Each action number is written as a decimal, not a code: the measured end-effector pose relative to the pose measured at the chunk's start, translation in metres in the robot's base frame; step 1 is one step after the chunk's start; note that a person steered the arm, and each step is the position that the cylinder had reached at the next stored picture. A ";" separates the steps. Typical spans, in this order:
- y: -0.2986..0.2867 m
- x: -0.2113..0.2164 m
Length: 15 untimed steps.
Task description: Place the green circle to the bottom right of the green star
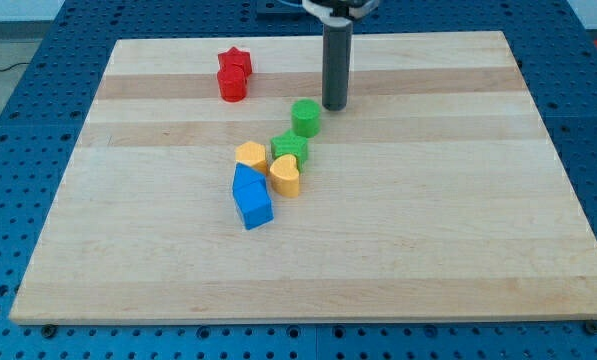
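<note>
The green circle [305, 117] is a short round block near the middle of the wooden board [458, 220]. The green star [289, 148] lies just below and slightly left of it, nearly touching. My tip [334, 106] stands just to the upper right of the green circle, a small gap away from it. The dark rod rises from there toward the view's top.
A yellow block [250, 155] and a yellow heart [286, 176] flank the green star. Two blue blocks [251, 196] lie below them. A red star [235, 63] and a red cylinder [232, 85] sit at the upper left.
</note>
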<state>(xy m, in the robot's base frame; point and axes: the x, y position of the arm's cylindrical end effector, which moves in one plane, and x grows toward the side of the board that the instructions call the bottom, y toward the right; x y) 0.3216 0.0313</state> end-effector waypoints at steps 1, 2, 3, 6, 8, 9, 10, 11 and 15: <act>-0.035 -0.018; -0.079 -0.004; -0.074 0.022; 0.017 0.059; 0.112 0.055; 0.101 0.076; 0.067 0.096; 0.034 0.109; 0.011 0.066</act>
<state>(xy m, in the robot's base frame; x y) 0.3874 0.0426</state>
